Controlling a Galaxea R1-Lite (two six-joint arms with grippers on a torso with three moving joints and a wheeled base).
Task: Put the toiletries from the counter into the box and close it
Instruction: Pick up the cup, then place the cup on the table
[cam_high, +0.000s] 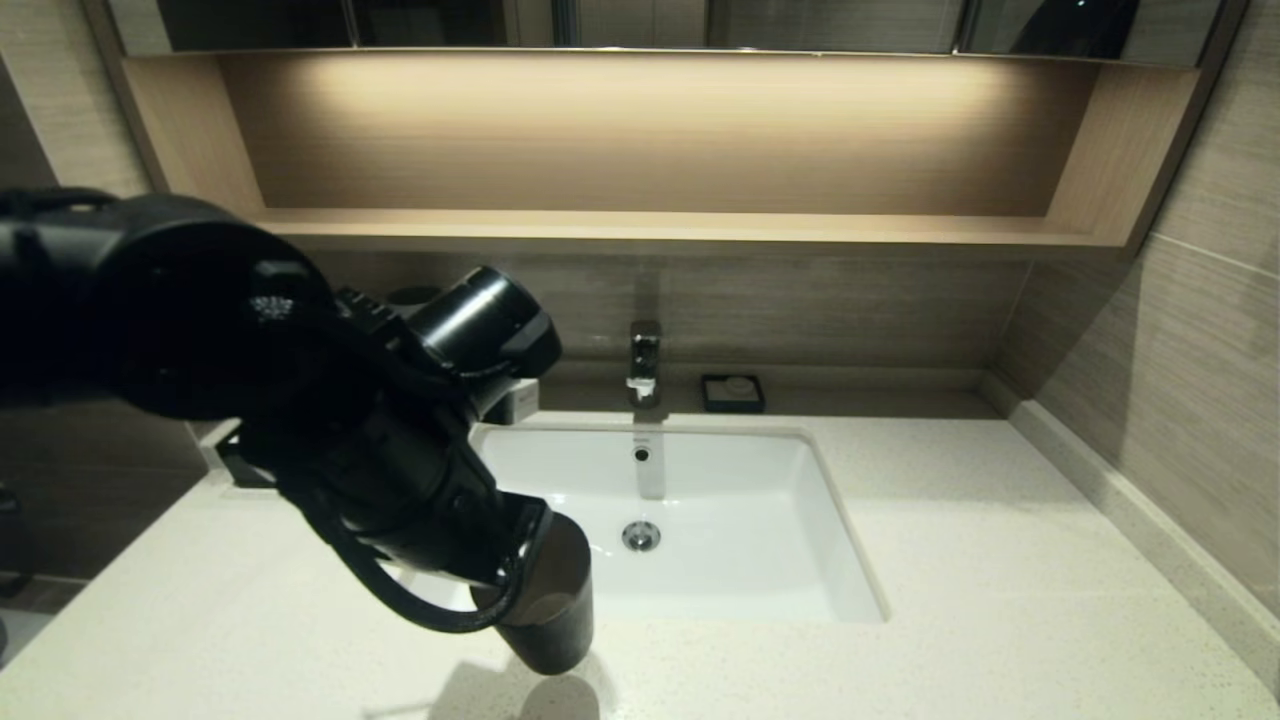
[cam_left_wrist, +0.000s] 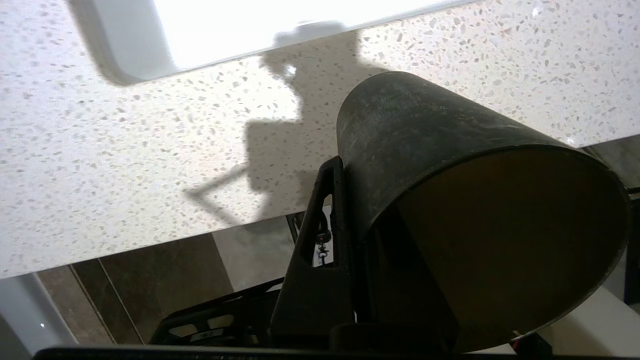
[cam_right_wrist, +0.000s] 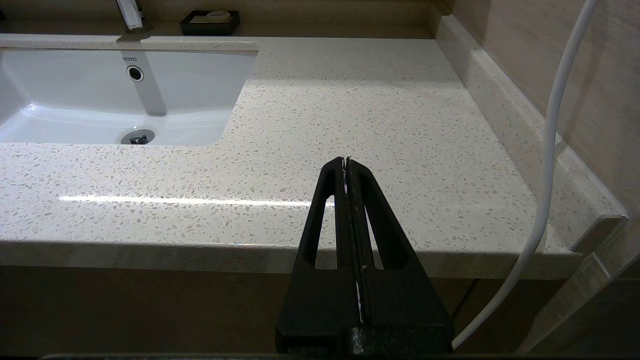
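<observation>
My left gripper (cam_high: 522, 545) is shut on the rim of a dark brown cup (cam_high: 552, 612), one finger outside the wall, and holds it tilted above the counter (cam_high: 1000, 560) at the basin's front left corner. The left wrist view shows the cup (cam_left_wrist: 430, 135) and the outer finger (cam_left_wrist: 320, 225) over the speckled top. The sachet and the wrapped packets are out of view. A black and white edge (cam_high: 228, 452) behind my left arm may be the box; most of it is hidden. My right gripper (cam_right_wrist: 346, 162) is shut and empty, before the counter's front edge right of the basin.
The white basin (cam_high: 720, 500) is sunk in the middle of the counter, with a chrome faucet (cam_high: 645, 362) behind it. A small black soap dish (cam_high: 733, 392) sits right of the faucet. A wooden shelf (cam_high: 650, 228) runs above. A side wall bounds the right.
</observation>
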